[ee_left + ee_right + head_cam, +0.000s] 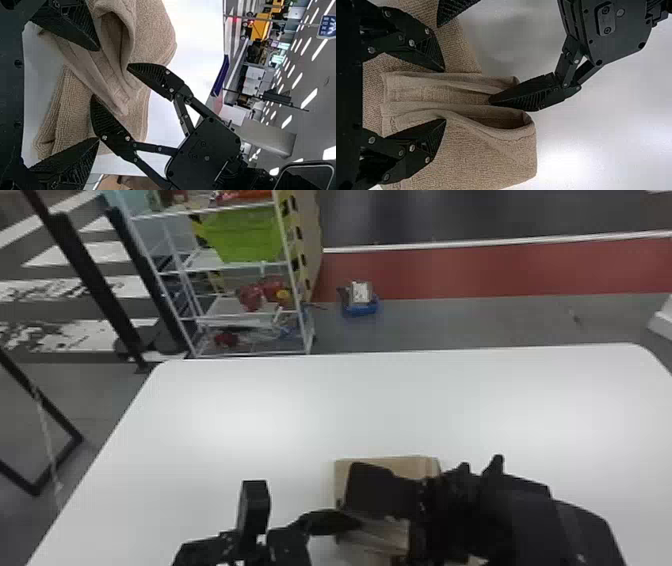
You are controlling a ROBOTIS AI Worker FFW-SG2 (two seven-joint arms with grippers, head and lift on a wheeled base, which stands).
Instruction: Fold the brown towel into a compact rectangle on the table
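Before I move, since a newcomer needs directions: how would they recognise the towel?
Find the white table, then its near side. There the towel is the textured, folded light-brown cloth, unlike the black left hand and right hand by it.

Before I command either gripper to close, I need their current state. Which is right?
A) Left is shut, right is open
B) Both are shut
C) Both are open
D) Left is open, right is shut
C: the left gripper has its fingertips wide apart, and the right gripper also shows a gap between its fingertips, at the folds of the brown towel.
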